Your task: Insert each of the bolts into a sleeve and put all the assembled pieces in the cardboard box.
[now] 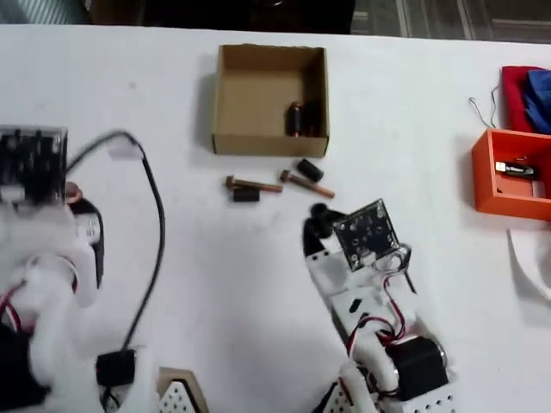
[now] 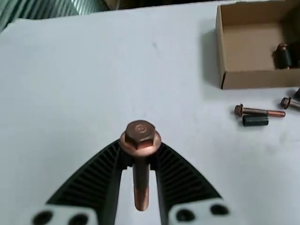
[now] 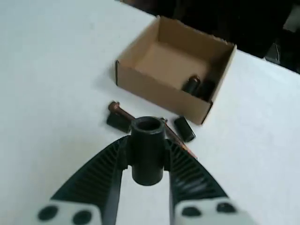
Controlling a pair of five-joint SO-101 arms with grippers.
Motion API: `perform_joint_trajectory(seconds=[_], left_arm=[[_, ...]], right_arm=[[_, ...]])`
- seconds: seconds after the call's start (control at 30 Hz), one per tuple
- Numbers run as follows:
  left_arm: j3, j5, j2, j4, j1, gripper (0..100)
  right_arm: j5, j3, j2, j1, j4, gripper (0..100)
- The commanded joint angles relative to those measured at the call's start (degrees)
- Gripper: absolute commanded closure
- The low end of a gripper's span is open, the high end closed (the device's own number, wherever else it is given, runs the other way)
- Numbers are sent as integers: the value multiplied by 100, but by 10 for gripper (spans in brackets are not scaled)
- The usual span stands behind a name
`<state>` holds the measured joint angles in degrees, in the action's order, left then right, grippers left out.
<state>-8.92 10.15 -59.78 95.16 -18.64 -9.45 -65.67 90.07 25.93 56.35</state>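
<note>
The cardboard box point(image 1: 267, 144) stands open on the white table point(image 1: 413, 95), and everything else is placed from it; inside it two assembled pieces point(image 1: 295, 119), copper bolts in dark sleeves, lie in the part nearest the arms. Just outside that near wall lie the loose parts; the first loose bolt point(image 1: 252, 184) lies roughly parallel to the wall with the first loose sleeve point(image 1: 245, 195) just beside it on the side away from the box; the second loose bolt point(image 1: 301, 181) lies close by at a slant, and the second loose sleeve point(image 1: 310, 169) sits between it and the box wall. The right gripper point(image 3: 146, 157) hangs just beyond these parts from the box, its fingers clamped on the held sleeve point(image 3: 146, 149), whose open bore faces the wrist camera. The left gripper point(image 2: 139, 158) is well apart from the box, off to one side and nearer the arm bases; it grips the held bolt point(image 2: 139, 138), the flanged hexagonal head standing out at the fingertips and the shank running back between the fingers. An orange container point(image 1: 508, 185) stands well apart from the box on the opposite side.
</note>
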Motion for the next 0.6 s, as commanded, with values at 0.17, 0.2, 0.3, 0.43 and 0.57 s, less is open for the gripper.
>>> perform_joint_trajectory(seconds=[0.17,0.2,0.3,0.43,0.57], left_arm=[[-1385,-448,-1204,-1837,26,974],[-1525,-791,-1284,-1846,26,974],[-1666,-1899,-1398,-1934,35,974],[-1789,-2884,-1319,-3209,141,973],[-1780,-3007,-1178,-4756,1240,973]], right_arm=[[141,-387,-31,804,-1385,977],[141,-440,-31,840,-1613,977],[105,-589,-31,884,-2440,977],[105,-738,-31,901,-3143,977],[141,-853,-40,901,-3327,977]])
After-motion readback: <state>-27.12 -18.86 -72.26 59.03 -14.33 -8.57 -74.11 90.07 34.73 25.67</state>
